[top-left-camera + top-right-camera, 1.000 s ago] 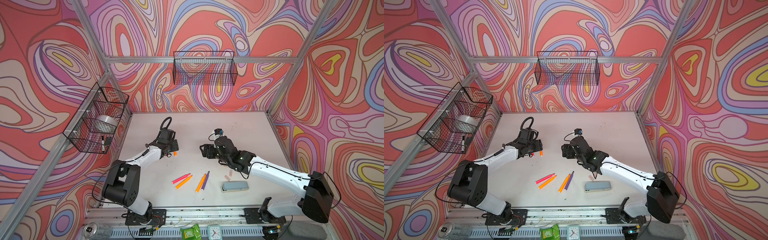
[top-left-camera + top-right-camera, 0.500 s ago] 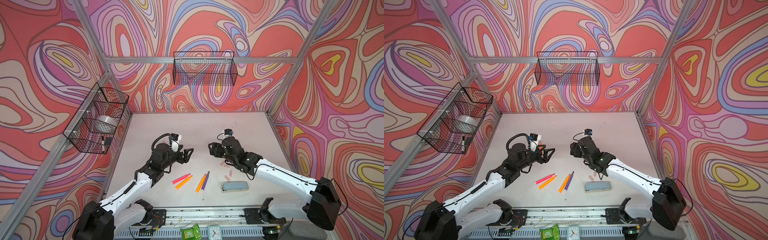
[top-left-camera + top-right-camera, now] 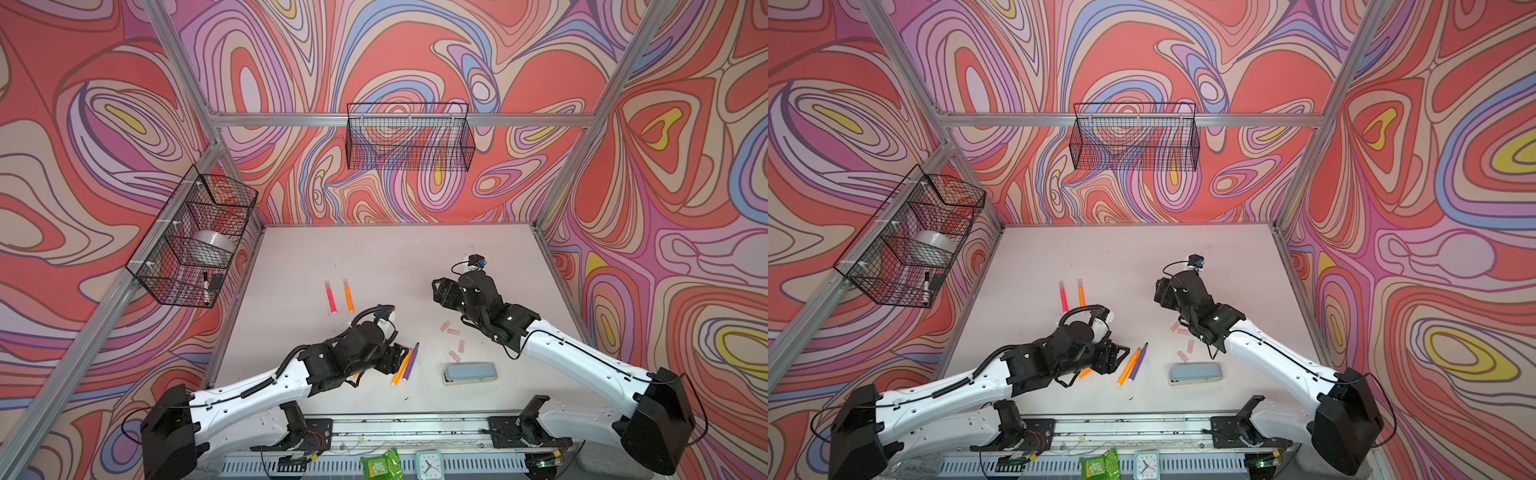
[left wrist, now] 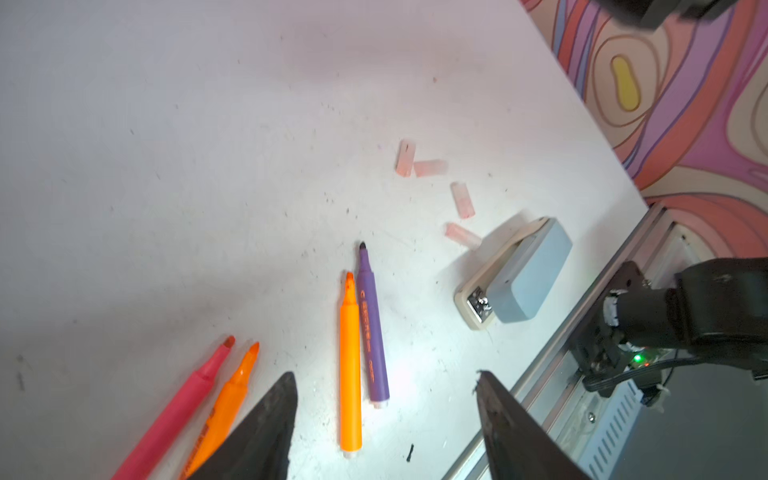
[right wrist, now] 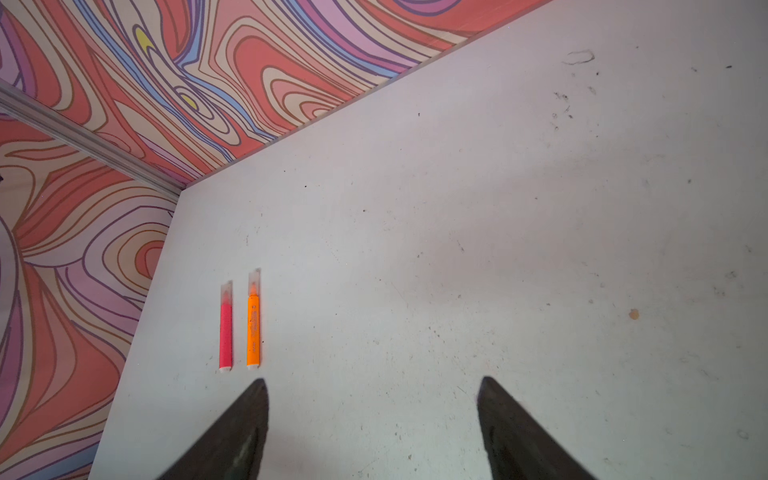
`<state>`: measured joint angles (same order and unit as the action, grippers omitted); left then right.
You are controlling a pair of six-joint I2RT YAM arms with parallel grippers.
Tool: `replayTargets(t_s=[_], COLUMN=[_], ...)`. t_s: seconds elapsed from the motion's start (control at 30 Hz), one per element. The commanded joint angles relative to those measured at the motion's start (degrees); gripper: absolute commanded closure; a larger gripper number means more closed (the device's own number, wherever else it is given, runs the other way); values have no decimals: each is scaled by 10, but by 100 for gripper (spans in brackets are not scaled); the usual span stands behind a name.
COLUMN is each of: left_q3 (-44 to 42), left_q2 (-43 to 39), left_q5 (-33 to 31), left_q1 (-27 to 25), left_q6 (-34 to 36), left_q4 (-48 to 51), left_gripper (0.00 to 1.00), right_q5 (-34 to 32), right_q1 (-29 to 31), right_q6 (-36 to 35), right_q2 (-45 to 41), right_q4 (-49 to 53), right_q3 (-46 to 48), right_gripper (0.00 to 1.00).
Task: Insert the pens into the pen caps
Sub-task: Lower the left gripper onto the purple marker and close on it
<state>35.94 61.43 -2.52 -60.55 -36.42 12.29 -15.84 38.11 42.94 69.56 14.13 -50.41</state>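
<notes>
Two capped pens, a pink one (image 3: 330,298) (image 5: 225,332) and an orange one (image 3: 348,297) (image 5: 253,328), lie side by side at the back left. Uncapped orange (image 4: 350,365) and purple (image 4: 372,328) pens lie at the front centre; my left gripper (image 3: 395,358) (image 4: 385,374) hovers open and empty over their blunt ends. Beside its finger lie an uncapped pink pen (image 4: 178,407) and another orange pen (image 4: 226,405), mostly hidden under the arm in both top views. Several loose pen caps (image 3: 454,331) (image 4: 430,168) lie right of centre. My right gripper (image 3: 440,291) (image 5: 374,380) is open and empty above bare table.
A grey-blue stapler (image 3: 469,373) (image 4: 515,274) lies near the front edge, just in front of the caps. Wire baskets hang on the left wall (image 3: 195,245) and back wall (image 3: 409,137). The front rail (image 4: 552,374) runs close to the left gripper.
My left arm swung from the back left to the front centre over the uncapped pens, leaving the capped orange pen beside the pink one. My right gripper drifted slightly right.
</notes>
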Motion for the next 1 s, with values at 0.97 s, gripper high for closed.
replayTargets(t_s=[0.97], left_q3=[190], left_q2=[339], left_q5=[-106], left_q1=[-103], left_q6=[-32], left_q4=[110], left_gripper=[49], right_q5=[-8], right_q1=[-23], right_q6=[10], right_q2=[17], right_q4=[14], right_q3=[8], right_gripper=[22])
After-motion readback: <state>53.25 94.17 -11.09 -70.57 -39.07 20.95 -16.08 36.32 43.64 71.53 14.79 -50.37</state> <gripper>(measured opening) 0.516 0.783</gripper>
